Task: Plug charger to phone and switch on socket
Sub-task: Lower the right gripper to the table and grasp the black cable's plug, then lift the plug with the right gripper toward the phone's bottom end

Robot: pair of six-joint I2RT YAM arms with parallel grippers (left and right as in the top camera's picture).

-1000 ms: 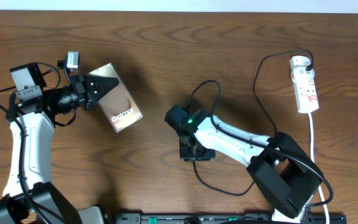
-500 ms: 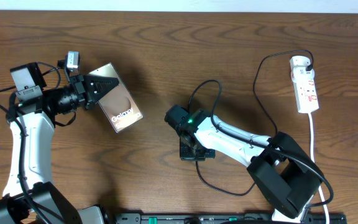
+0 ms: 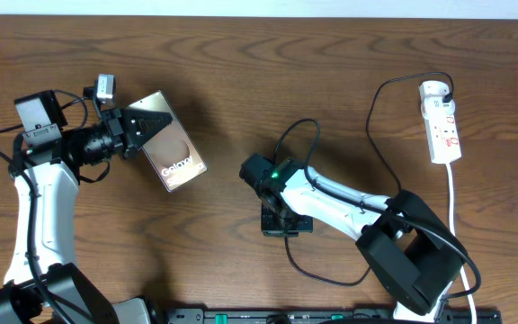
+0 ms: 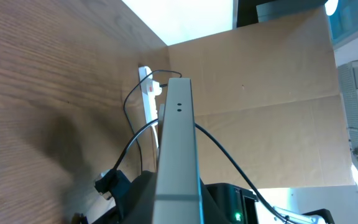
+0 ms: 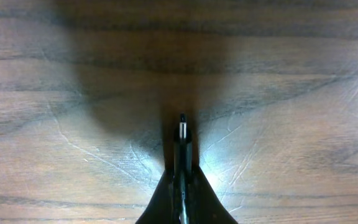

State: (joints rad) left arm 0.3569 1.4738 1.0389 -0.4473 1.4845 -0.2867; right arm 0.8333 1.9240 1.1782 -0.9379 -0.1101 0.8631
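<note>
My left gripper (image 3: 147,126) is shut on the phone (image 3: 174,155), holding it tilted above the table at the left; its face reads "Galaxy". In the left wrist view the phone's edge (image 4: 178,143) runs straight ahead between the fingers. My right gripper (image 3: 283,219) is shut on the charger plug (image 5: 182,140), which points forward just above the wood at the table's middle. The thin black charger cable (image 3: 378,121) loops back to the white socket strip (image 3: 442,121) at the far right, where it is plugged in.
The socket's white cord (image 3: 456,216) runs down the right edge. A loop of charger cable (image 3: 317,270) lies near the front edge beside the right arm. A dark bar (image 3: 331,315) lines the front edge.
The right gripper has shifted slightly toward the front with the plug. The left arm and phone have not moved.
</note>
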